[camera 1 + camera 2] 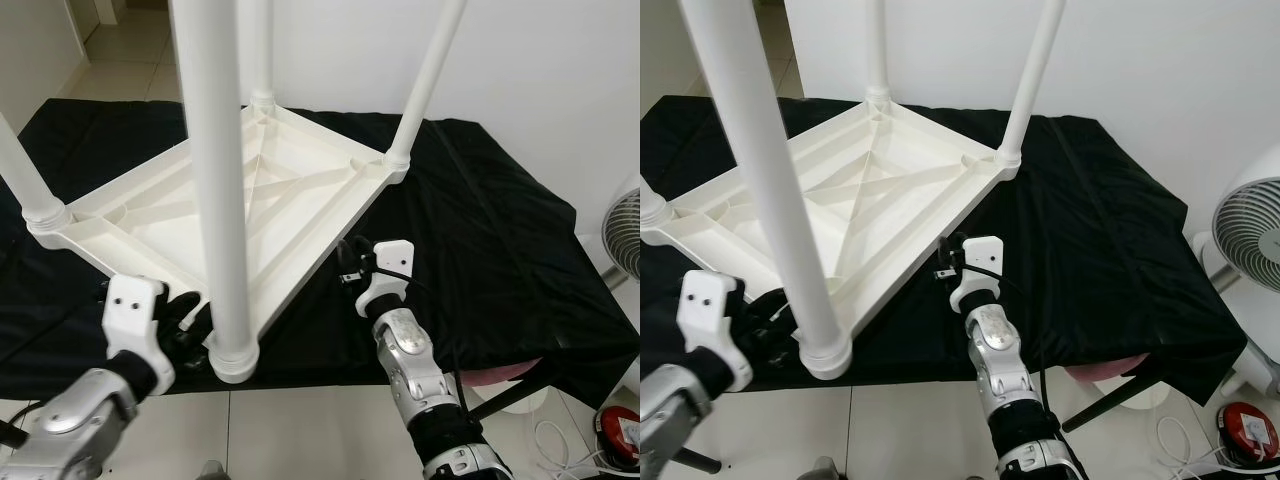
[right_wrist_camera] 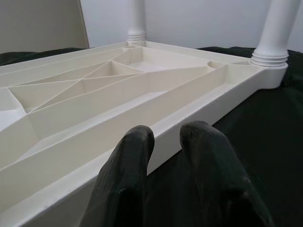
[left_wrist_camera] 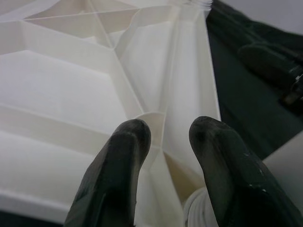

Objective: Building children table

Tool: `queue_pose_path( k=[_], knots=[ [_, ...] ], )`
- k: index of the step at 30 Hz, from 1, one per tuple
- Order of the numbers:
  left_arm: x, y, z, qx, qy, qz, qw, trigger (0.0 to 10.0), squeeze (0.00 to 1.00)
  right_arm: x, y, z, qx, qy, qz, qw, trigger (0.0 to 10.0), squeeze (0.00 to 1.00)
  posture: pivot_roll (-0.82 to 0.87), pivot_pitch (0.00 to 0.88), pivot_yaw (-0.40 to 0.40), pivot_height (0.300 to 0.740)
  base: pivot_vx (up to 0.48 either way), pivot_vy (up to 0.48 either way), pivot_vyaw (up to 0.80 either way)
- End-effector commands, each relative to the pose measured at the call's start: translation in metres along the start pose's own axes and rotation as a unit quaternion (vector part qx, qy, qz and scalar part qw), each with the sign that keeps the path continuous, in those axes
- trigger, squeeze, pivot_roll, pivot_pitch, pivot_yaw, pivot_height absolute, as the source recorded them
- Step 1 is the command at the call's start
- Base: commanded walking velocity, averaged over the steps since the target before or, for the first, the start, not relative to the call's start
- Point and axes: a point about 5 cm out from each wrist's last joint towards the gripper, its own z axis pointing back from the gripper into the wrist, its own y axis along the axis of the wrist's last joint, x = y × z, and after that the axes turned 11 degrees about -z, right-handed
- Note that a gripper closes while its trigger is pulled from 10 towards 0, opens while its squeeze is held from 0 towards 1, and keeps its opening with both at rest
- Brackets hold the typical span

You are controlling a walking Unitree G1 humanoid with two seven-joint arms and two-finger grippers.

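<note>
Fingers of both the left gripper [image 3: 163, 142] and right gripper [image 2: 165, 139] sit slightly parted, grasping nothing, at the near rim of your upturned white plastic table [image 1: 300, 190], likely light, stiff and slippery, so grip its ribbed edge.

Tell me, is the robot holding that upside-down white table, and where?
Nothing is clearly gripped. The right gripper sits at the table top edge, the left gripper by the near leg, fingers parted.

head eyes look down at the upturned table [image 1: 260, 190]; wrist cameras sit close to its rim.
</note>
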Motion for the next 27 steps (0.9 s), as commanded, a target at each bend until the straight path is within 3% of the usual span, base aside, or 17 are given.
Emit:
queue_pose_path(
  k=[1,4,6,9,11,12,17,22,27],
  knots=[
    [0.006,0.000,-0.004,0.000,-0.014,-0.001,1.000,10.0,0.00,0.004,-0.001,0.002,-0.004,-0.009,0.001,1.000,10.0,0.00,0.09,0.059,-0.061,0.740,0.000,0.000,0.00],
    [0.023,0.002,-0.020,0.019,-0.041,0.016,0.999,10.0,0.00,0.013,0.002,0.008,0.000,-0.028,0.011,1.000,10.0,0.00,0.04,0.057,-0.049,0.740,0.000,0.000,0.00],
    [0.023,0.002,-0.020,0.019,-0.041,0.016,0.999,10.0,0.00,0.013,0.002,0.008,0.000,-0.028,0.011,1.000,10.0,0.00,0.04,0.057,-0.049,0.740,0.000,0.000,0.00],
    [0.045,0.005,-0.040,0.035,-0.072,0.031,0.996,10.0,0.00,0.030,0.008,0.016,0.010,-0.079,0.024,0.997,10.0,0.00,0.00,0.052,-0.043,0.740,0.000,0.000,0.00],
    [0.045,0.005,-0.040,0.035,-0.072,0.031,0.996,10.0,0.00,0.030,0.008,0.016,0.010,-0.079,0.024,0.997,10.0,0.00,0.00,0.052,-0.043,0.740,0.000,0.000,0.00],
    [0.056,0.009,-0.050,0.046,-0.088,0.037,0.994,10.0,0.00,0.035,0.011,0.018,0.015,-0.099,0.028,0.995,10.0,0.00,-0.02,0.047,-0.039,0.740,0.000,0.000,0.00],
    [0.062,0.010,-0.056,0.052,-0.098,0.033,0.993,10.0,0.00,0.035,0.013,0.021,0.016,-0.100,0.030,0.994,10.0,0.00,-0.03,0.040,-0.044,0.740,0.000,0.000,0.00],
    [0.061,0.006,-0.059,0.046,-0.107,-0.005,0.993,10.0,0.00,0.035,0.013,0.032,0.012,-0.088,0.032,0.996,10.0,0.00,-0.03,0.036,-0.049,0.740,0.000,0.000,0.00],
    [0.049,0.000,-0.052,0.048,-0.147,-0.059,0.986,10.0,0.00,0.036,0.013,0.052,-0.009,-0.059,0.045,0.997,10.0,0.00,-0.03,0.028,-0.062,0.740,0.000,0.000,0.00]
  ],
)
